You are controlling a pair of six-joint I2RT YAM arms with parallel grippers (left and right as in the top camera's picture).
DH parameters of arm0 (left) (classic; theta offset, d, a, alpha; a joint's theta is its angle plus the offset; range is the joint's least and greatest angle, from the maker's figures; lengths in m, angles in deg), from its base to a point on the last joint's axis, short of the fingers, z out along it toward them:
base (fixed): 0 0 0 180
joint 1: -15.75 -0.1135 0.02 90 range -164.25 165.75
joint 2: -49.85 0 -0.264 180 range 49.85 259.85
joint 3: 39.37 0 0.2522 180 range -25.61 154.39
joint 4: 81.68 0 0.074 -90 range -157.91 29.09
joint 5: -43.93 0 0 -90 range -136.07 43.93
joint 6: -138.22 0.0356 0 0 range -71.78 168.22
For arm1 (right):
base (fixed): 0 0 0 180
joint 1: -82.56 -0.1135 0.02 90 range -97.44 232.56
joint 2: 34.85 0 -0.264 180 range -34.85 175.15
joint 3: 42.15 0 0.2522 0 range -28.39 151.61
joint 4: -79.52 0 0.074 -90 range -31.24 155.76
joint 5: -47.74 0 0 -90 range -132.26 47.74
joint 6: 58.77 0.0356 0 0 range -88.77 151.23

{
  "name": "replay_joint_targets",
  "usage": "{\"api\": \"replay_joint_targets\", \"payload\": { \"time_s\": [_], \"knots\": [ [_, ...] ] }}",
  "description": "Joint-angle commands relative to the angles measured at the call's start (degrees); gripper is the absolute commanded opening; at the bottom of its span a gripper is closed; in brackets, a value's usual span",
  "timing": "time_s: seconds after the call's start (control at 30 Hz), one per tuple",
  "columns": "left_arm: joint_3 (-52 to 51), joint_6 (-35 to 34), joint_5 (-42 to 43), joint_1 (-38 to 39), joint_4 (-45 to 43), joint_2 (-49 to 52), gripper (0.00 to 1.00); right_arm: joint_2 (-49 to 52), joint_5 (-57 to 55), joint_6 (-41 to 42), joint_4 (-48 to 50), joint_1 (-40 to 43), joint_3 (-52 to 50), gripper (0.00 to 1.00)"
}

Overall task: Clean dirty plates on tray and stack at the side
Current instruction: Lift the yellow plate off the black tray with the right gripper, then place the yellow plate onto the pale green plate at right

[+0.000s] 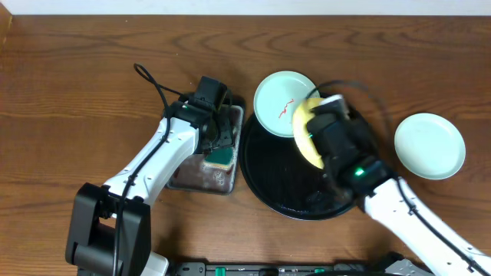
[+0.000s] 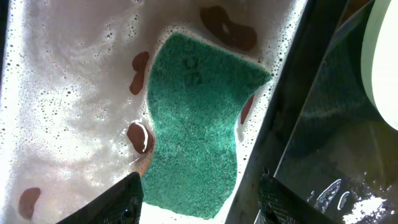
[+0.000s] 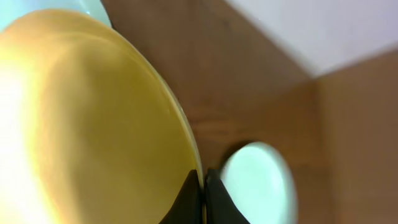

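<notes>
Logged a brown wood-grain bench [image 1: 77, 77] filling the overhead view. Found the large round black tray [image 1: 268, 180] near its middle, with a small rectangular metal tray [image 1: 201, 176], stained reddish and foamy, just beside its left edge.

Counted three plates. Noted a plain mint-green plate [image 1: 430, 146] lying flat on bare bench, well to the right of the black tray. Noted a smeared mint-green plate [image 1: 280, 100], marked with thin red lines, overlapping the black tray's far rim. Noted a yellow plate [image 1: 304, 136] raised on edge above the black tray.

Spotted a green sponge [image 2: 196, 118] lying in the suds of the metal tray.

Saw the right hand [image 3: 203, 196] pinched together on the yellow plate's rim. Saw the left hand [image 2: 200, 202] spread apart, one finger at either side of the sponge's near end. Could not tell from the wrist view about contact with it.
</notes>
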Motion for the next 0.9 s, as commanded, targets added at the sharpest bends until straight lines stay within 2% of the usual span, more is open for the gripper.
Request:
{"api": "replay_joint_targets", "payload": {
  "time_s": [0.0, 0.17, 0.33, 0.6, 0.73, 0.87],
  "knots": [
    [-1.0, 1.5, -0.3, -0.1, 0.4, 0.3, 0.6, 0.0, 15.3, 17.0, -1.1, 7.8, 1.1, 0.01],
    [-1.0, 1.5, -0.3, -0.1, 0.4, 0.3, 0.6, 0.0, 31.9, 25.3, -3.8, 22.3, 1.0, 0.01],
    [-1.0, 1.5, -0.3, -0.1, 0.4, 0.3, 0.61, 0.0, 40.7, 29.8, -6.0, 35.8, 1.0, 0.01],
    [-1.0, 1.5, -0.3, -0.1, 0.4, 0.3, 0.61, 1.1, 43.6, 38.1, -8.9, 55.6, 0.9, 0.01],
    [-1.0, 1.5, -0.3, -0.1, 0.4, 0.3, 0.61, 2.8, 43.6, 41.5, -9.9, 61.5, 0.9, 0.01],
    [-1.0, 1.5, -0.3, -0.1, 0.4, 0.3, 0.61, 4.6, 44.0, 41.5, -9.9, 65.3, 0.9, 0.01]
  ]
}}
